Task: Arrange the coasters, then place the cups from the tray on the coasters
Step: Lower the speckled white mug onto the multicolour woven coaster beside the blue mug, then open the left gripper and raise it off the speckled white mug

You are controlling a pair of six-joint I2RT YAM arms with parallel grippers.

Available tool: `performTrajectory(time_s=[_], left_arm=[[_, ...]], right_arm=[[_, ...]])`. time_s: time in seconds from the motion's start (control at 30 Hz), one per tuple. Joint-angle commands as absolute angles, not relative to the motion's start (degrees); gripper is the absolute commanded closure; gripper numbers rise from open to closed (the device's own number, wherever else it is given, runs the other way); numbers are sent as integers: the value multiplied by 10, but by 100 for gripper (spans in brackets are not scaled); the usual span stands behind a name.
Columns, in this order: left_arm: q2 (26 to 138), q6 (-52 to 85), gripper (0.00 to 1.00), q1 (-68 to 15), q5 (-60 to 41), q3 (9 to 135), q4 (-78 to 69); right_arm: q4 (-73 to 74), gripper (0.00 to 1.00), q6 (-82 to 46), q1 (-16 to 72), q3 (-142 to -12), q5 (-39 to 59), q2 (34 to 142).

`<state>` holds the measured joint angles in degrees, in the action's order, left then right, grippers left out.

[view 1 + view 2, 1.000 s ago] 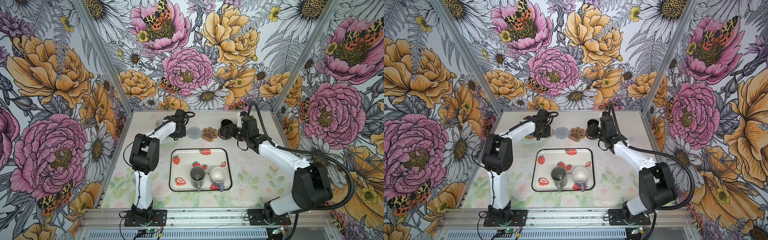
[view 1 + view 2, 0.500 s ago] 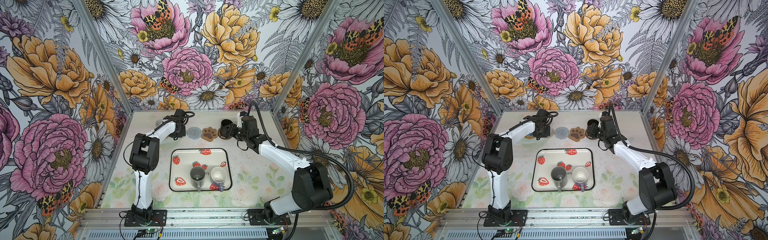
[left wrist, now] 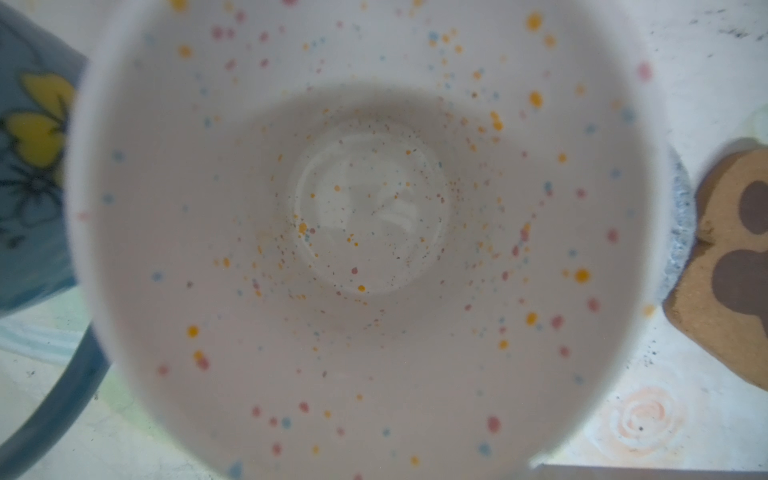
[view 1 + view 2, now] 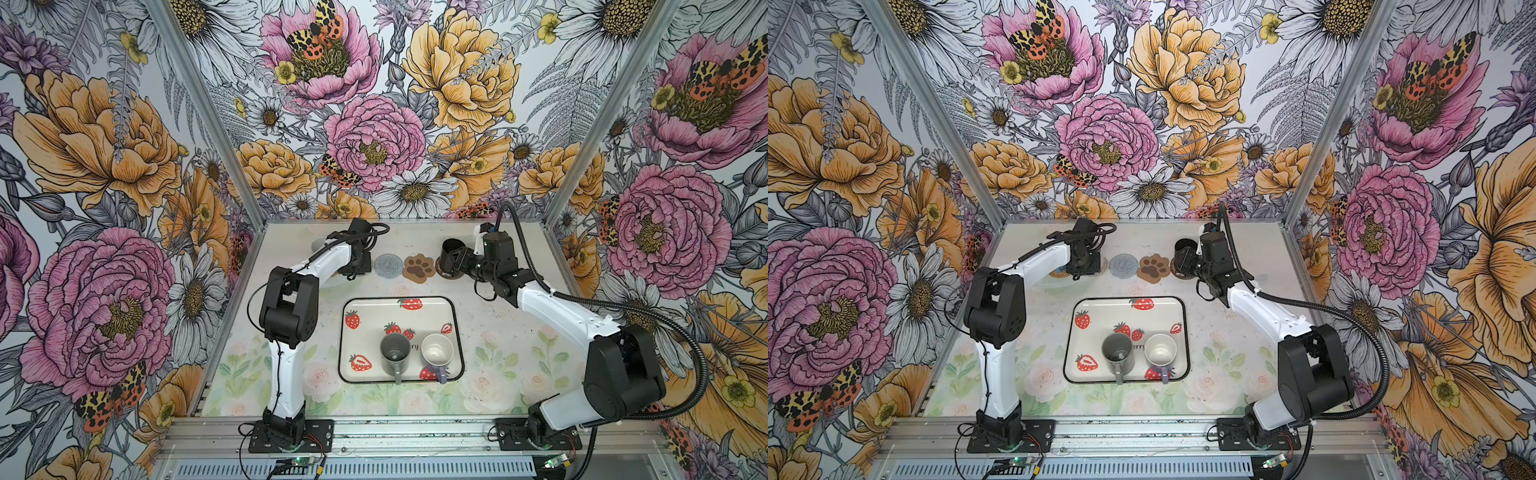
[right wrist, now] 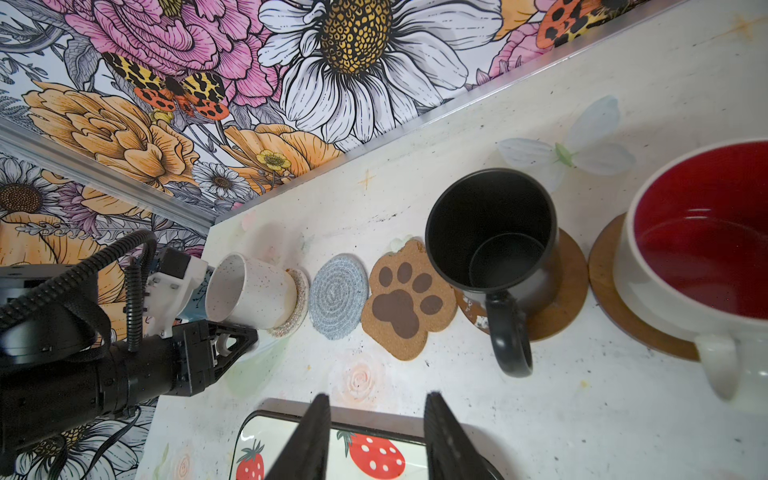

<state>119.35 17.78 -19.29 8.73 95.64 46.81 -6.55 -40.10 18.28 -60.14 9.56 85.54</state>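
My left pincer (image 5: 216, 320) is clamped on the white speckled mug (image 5: 253, 291). My wrist view looks straight down into its bowl but shows no fingers, so a hold on the handle is only my guess. The mug looks like glazed ceramic: stiff, fairly heavy, slick, and likely to chip if knocked. Its base meets the whitish woven coaster (image 5: 297, 303), just beside the grey-blue coaster (image 5: 338, 297), and the light blue mug (image 3: 29, 166) is close on its other side. I cannot tell whether it sits fully flat.

My right pincer (image 5: 378, 399) hangs empty with its jaws apart over the tray (image 5: 249, 424). It is clear of the black mug (image 5: 494, 232), which stands on its brown disc (image 5: 565, 291).
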Motion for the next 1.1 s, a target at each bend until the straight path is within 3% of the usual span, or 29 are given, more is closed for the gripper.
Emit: performTrajectory(time_s=[0.0,0.1,0.83,1.07], left_arm=[[1192,176,100,-188,73,969,429],[1189,177,99,-188,68,967,430],[1174,176,46,-185,48,961,435],[1153,176,34,-185,50,952,435]], right_arm=[[-48,60,-406,180,-597,98,848],[-48,60,-407,180,-597,98,849],[-48,59,-408,180,-595,96,849],[-48,57,-409,180,-596,96,849]])
